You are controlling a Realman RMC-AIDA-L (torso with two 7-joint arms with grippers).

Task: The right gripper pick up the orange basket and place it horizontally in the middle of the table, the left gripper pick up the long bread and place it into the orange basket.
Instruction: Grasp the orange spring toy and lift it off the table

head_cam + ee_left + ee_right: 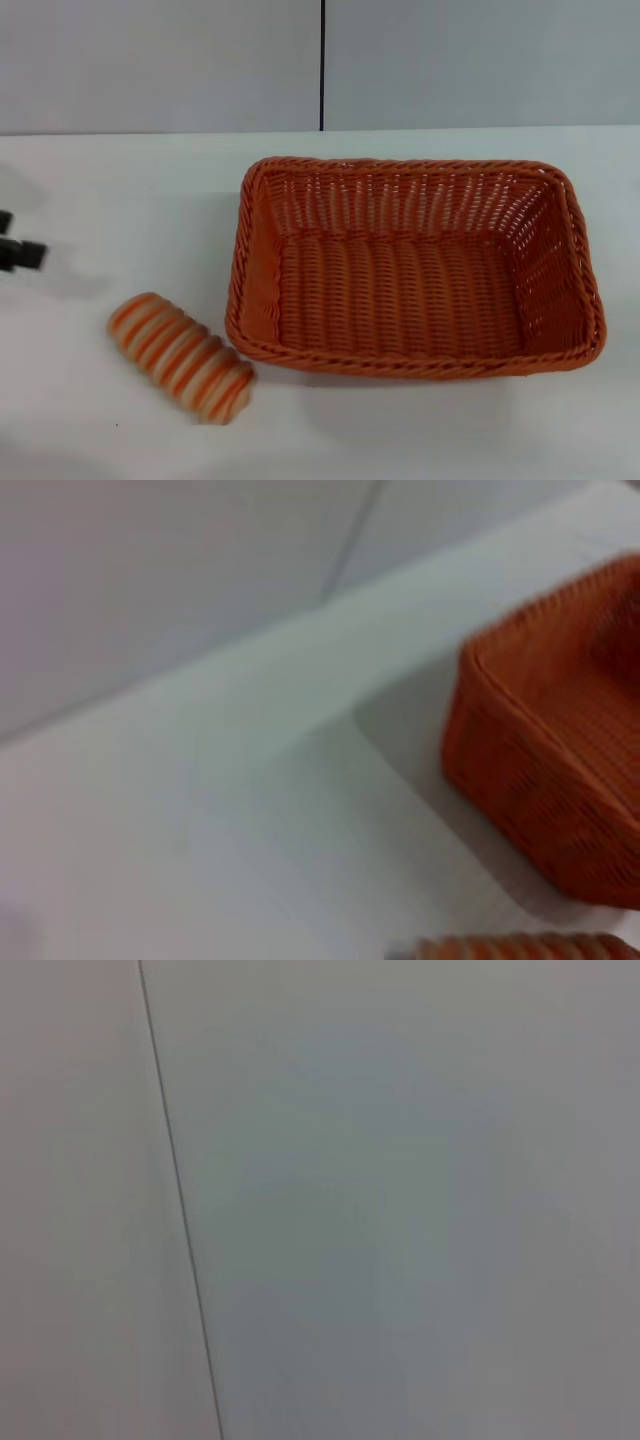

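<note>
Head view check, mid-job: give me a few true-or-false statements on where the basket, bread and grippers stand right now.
1. The orange basket sits flat on the table, long side across the view. True.
2. The long bread lies inside the basket. False: it lies on the table off the basket's left front corner.
3. The basket holds nothing. True.
4. The left gripper is clamped on the bread. False: it sits at the view's left edge, apart from the bread.
5. The right gripper hovers over the basket. False: it is not in view.
</note>
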